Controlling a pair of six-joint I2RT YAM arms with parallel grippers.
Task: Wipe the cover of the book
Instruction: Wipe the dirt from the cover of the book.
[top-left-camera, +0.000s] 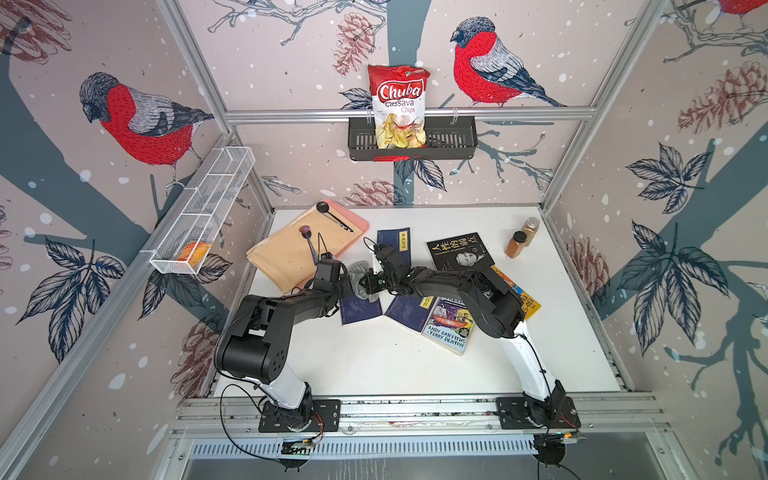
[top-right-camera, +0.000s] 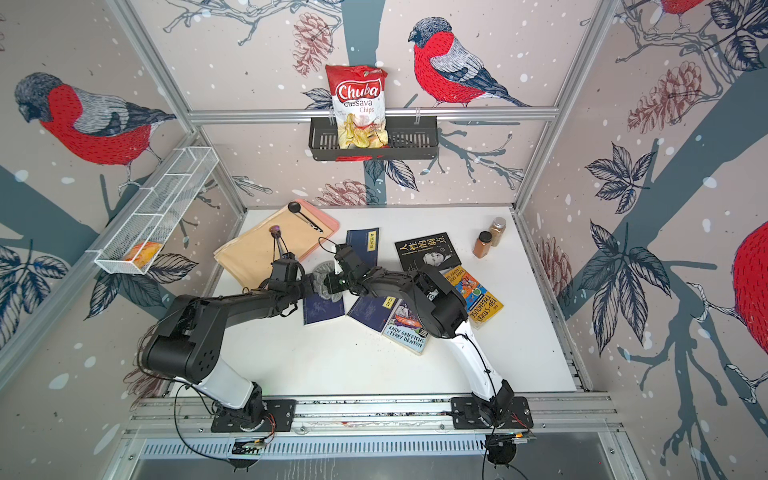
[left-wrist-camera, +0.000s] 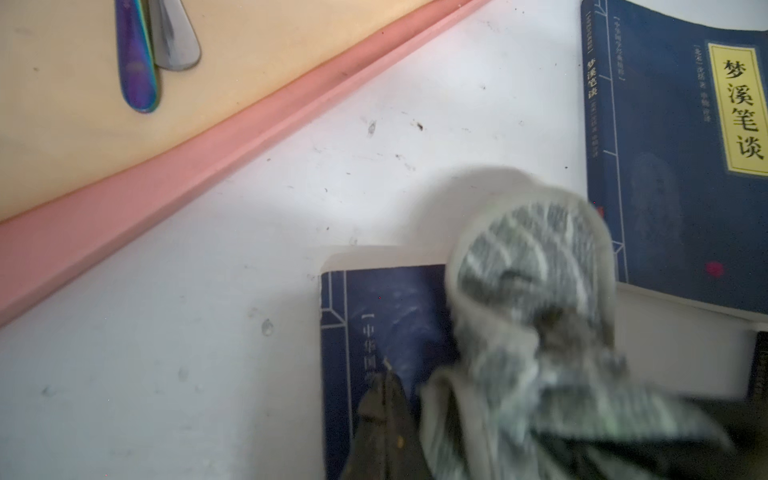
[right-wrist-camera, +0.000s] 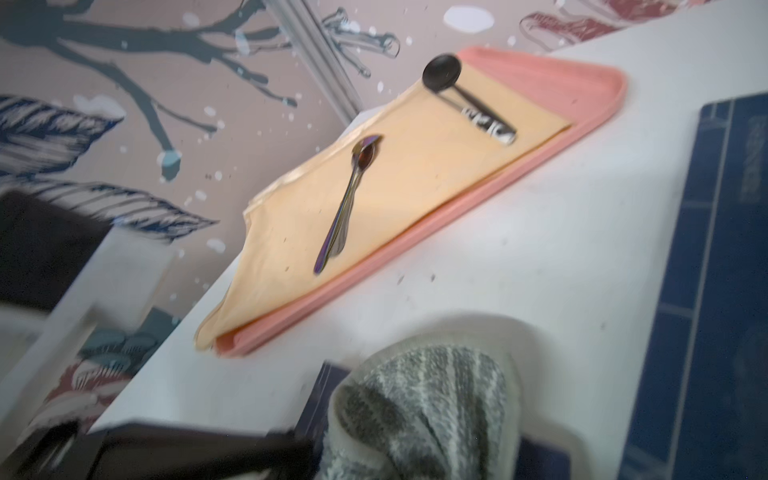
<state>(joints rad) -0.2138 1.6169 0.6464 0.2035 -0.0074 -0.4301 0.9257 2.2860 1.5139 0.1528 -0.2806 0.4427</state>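
Left wrist view: cloth (left-wrist-camera: 536, 266) over book (left-wrist-camera: 374, 299).

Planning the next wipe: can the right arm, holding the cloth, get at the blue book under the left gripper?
Probably yes: the right gripper holds the grey cloth over a corner of the blue book. Only the shut left gripper sits on the cover.

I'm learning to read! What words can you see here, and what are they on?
"Chuba Cassava Chips": chip bag.
"ANDY GRIFFITHS & TERRY DENTON": colourful book.
"130-STOREY TREEHOUSE": yellow book.
"人性的弱点": black book.
"梦溪笔谈": dark blue book.
Spice jars: labels too small to read.
Half-covered book under the cloth: text mostly hidden, blurred.
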